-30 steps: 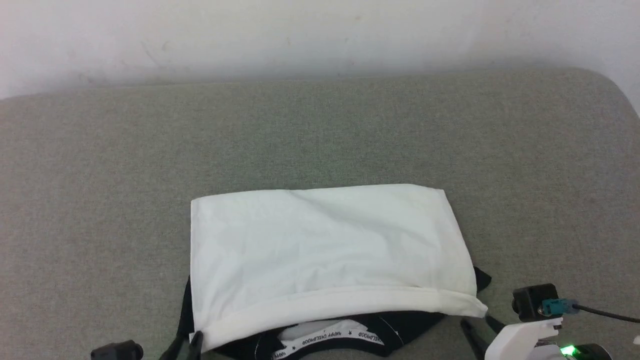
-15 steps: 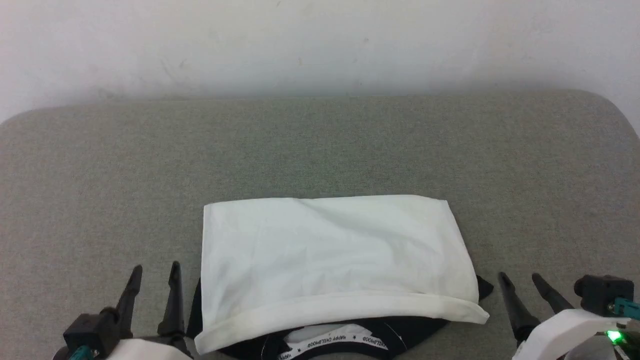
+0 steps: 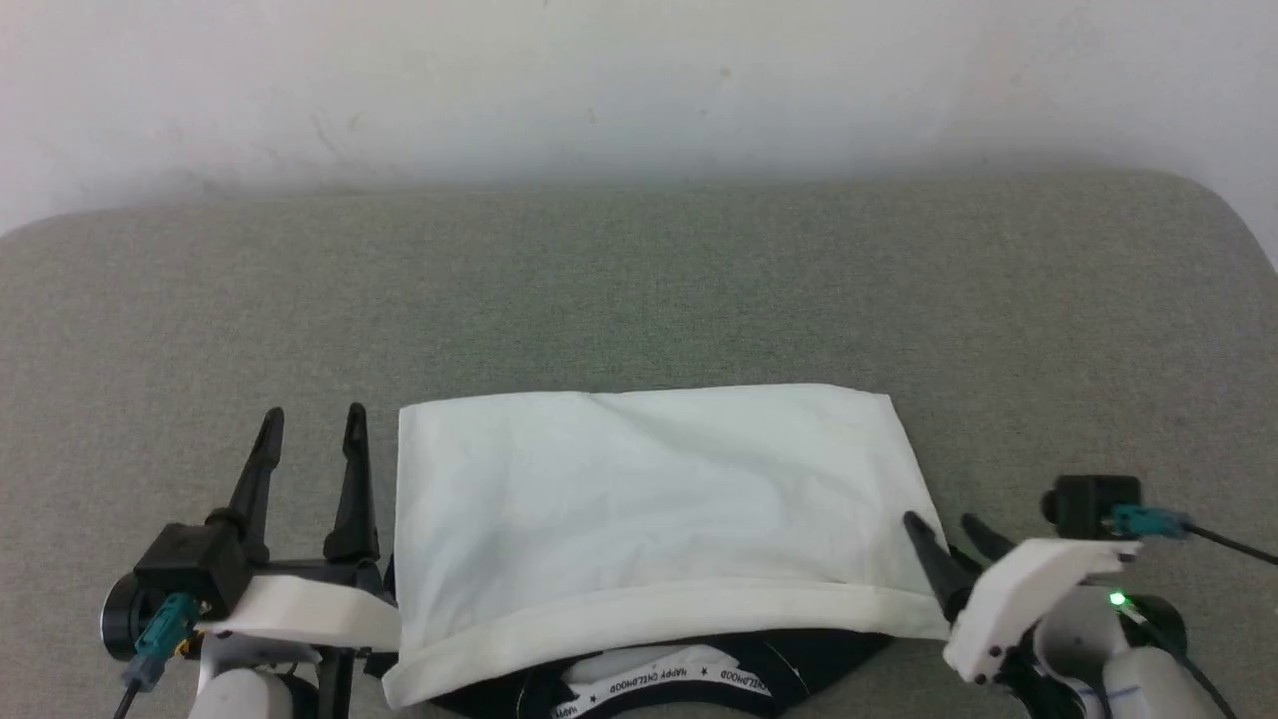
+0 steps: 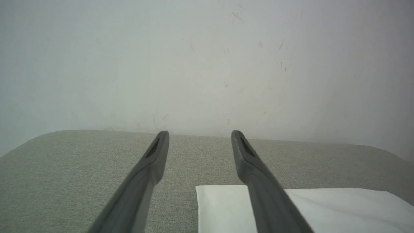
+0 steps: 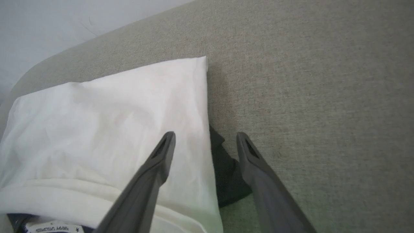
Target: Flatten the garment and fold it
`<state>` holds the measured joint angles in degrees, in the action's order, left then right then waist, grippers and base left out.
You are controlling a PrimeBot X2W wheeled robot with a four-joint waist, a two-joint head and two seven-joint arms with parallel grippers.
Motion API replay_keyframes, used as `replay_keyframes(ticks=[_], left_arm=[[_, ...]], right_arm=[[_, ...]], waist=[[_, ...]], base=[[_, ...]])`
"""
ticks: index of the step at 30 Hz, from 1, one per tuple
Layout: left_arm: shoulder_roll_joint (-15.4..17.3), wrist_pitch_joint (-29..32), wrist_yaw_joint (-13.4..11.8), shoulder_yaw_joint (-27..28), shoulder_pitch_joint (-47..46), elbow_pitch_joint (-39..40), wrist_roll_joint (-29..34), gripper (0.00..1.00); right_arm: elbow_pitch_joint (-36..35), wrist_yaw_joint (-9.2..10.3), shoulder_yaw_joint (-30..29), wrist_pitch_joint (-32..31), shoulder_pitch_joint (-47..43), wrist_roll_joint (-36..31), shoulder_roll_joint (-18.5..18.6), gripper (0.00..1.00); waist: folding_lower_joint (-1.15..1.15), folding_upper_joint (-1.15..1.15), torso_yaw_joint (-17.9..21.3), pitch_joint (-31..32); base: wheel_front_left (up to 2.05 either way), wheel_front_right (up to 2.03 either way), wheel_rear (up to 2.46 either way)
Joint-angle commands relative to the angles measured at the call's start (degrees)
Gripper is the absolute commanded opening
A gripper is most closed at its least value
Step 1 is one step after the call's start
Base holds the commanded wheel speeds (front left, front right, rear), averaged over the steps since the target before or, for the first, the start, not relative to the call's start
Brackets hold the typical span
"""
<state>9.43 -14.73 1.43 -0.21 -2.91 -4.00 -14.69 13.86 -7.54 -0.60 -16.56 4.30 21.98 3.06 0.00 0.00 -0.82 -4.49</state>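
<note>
**Folded garment flanked by two open grippers**

The garment [image 3: 649, 499] is seen folded over on the grey-green fabric surface [image 3: 639, 280], on the side nearest the robot. A white panel is laid on top, and a rolled white hem [image 3: 679, 609] runs along the near side. Black fabric and a printed neck band [image 3: 659, 681] are exposed below that hem.

The left gripper [image 3: 313, 412] is held just beside the garment's left edge, its fingers spread apart with nothing between them. In the left wrist view it is pointed towards the pale wall [image 4: 207, 64], and one finger is seen in front of the white corner.

The right gripper [image 3: 939, 520] is placed at the garment's near right corner, its jaws likewise parted and empty. In the right wrist view one finger [image 5: 152, 174] is seen over the white cloth and the other over the surface, with a black sleeve tip [image 5: 226, 174] between them. Whether the cloth is touched cannot be told.
</note>
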Motion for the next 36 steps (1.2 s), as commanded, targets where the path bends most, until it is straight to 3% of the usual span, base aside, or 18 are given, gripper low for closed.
replay_keyframes(ticks=[1,14,15,16,19,20,28,36], left_arm=[[-0.39,-0.26,0.34,0.38,-1.00,-0.31,0.64,1.00],[-2.81,-0.27,2.30,2.99,-2.73,-1.58,3.57,1.00],[-2.90,-0.27,2.41,3.13,-2.70,-1.74,3.73,1.00],[-2.99,-0.27,2.51,3.24,-2.64,-1.93,3.86,1.00],[-3.27,-0.27,2.83,3.50,-2.46,-2.30,4.13,1.00],[-3.38,-0.27,2.92,3.59,-2.38,-2.38,4.19,1.00],[-4.28,-0.27,3.28,4.66,-1.57,-2.04,4.39,1.00],[-4.92,-0.27,3.65,5.07,-0.40,-1.36,4.72,1.00]], right_arm=[[1.24,0.05,0.56,-0.81,1.50,0.44,-0.18,1.00],[16.14,0.05,3.81,-11.68,10.67,-1.38,-0.18,1.00],[16.84,0.05,4.19,-12.56,10.80,-0.82,-0.18,0.84],[17.44,0.05,4.54,-13.36,10.87,-0.20,-0.18,0.47],[18.16,0.05,5.89,-14.72,10.90,2.37,-0.18,0.04],[18.11,0.05,6.23,-14.52,10.91,3.10,-0.18,0.00],[17.11,0.05,3.85,-8.86,11.19,1.68,-0.18,0.00],[12.03,0.05,-6.81,-7.03,7.36,-5.12,-0.18,0.00]], waist=[[0.00,0.00,0.16,-0.11],[0.00,0.00,-0.17,-0.94],[0.00,0.00,-0.21,-0.90],[0.00,0.00,-0.24,-0.86],[0.00,0.00,-0.29,-0.78],[0.00,0.00,-0.28,-0.77],[0.00,0.00,0.50,-0.61],[0.00,0.00,1.02,-0.62]], base=[[0.00,0.00,0.00],[0.00,0.00,0.00],[0.00,0.00,0.00],[0.00,0.00,0.00],[0.00,0.00,0.00],[0.00,0.00,0.00],[0.00,0.00,0.00],[0.00,0.00,0.00]])
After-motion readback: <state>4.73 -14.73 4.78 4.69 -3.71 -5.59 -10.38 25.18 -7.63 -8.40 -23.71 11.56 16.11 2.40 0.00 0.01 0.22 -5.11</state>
